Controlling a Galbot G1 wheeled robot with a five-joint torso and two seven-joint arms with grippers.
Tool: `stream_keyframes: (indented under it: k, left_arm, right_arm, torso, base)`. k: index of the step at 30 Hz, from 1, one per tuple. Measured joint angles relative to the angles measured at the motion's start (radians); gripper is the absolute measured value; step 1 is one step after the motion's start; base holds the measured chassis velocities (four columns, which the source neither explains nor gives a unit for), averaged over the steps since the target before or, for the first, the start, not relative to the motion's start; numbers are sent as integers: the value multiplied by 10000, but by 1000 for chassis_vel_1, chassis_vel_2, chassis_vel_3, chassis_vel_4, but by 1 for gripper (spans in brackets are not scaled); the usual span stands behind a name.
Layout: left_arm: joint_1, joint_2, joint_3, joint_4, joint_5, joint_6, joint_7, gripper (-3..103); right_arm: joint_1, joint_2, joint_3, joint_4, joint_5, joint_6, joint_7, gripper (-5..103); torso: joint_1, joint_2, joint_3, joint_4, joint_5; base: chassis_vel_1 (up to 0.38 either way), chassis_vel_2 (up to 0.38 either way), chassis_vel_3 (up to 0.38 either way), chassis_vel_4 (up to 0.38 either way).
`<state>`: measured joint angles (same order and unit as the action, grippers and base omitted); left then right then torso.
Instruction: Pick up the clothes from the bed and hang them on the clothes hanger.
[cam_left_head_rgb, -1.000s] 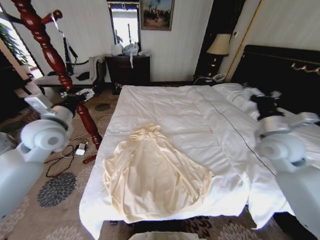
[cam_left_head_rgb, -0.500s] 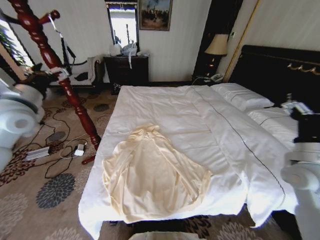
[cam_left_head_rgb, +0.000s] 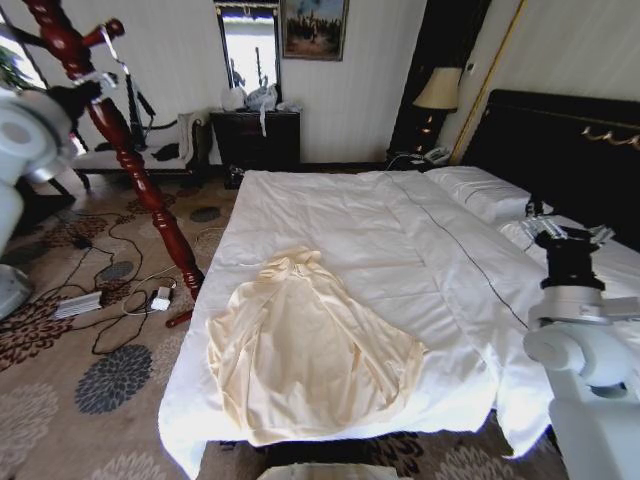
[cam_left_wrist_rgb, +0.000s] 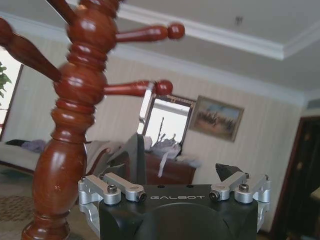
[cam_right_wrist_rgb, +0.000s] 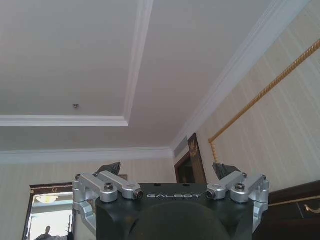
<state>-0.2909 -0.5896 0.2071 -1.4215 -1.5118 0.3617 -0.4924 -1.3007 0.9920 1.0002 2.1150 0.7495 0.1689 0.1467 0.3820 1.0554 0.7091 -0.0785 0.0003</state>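
- The left gripper (cam_left_wrist_rgb: 177, 172) is raised at about ten o'clock in the head view, close beside the red-brown turned wooden coat stand (cam_left_head_rgb: 110, 120); its wrist view shows the two fingers spread wide with nothing between them and the stand's pegs just off to one side.
- The right gripper (cam_right_wrist_rgb: 167, 170) is lifted at about three o'clock in the head view, over the pillow side of the bed, pointing up at the ceiling; its fingers are also wide apart and empty.
- The clothes (cam_left_head_rgb: 305, 350), a cream garment, lie spread flat on the bed (cam_left_head_rgb: 400, 230) at about six o'clock, near the foot edge, hood end toward the far side, well apart from both grippers.
- The dark headboard (cam_left_head_rgb: 560, 140) with gold trim stands at two o'clock, with a lamp (cam_left_head_rgb: 437, 90) beside it at one o'clock.
- Cables (cam_left_head_rgb: 120, 310) and a small white box lie on the patterned carpet at eight o'clock, near the stand's foot.
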Motion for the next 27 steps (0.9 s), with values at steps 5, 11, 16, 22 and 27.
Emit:
stream_keyframes:
  k: [5,11,16,22,27]
  left_arm:
    - [-1313,-1193,1230,1094,376,1072,-2149,100]
    - [-1866,-2112,1503,1819,-428,2174,-4191,100]
    - [-1981,-2113,1607,2137,-941,2588,-4630,100]
    - [-2140,-2013,1640,2266,-1629,2720,-4581,100]
    - [-2359,-1980,1787,2320,-2027,2872,-4583,92]
  right_arm:
    - [-87,29,112,-135,-100,-9,123,100]
    - [-255,94,322,-229,-157,-8,240,100]
    - [-332,155,340,-184,-221,-51,354,100]
    - [-359,206,328,-96,-244,-142,505,100]
    - [-405,288,282,-9,-262,-248,666,100]
  torso:
    - [3,-1,1,8,1]
    - [-2,0,-2,4,1]
    - [-1,0,-1,9,-5]
    - [-2,1,-2,9,-6]
    - [-1,0,-1,5,-1]
  base:
    - [0,0,0,0]
    - [0,0,0,0]
    - [0,0,0,0]
    - [0,0,0,0]
    - [0,0,0,0]
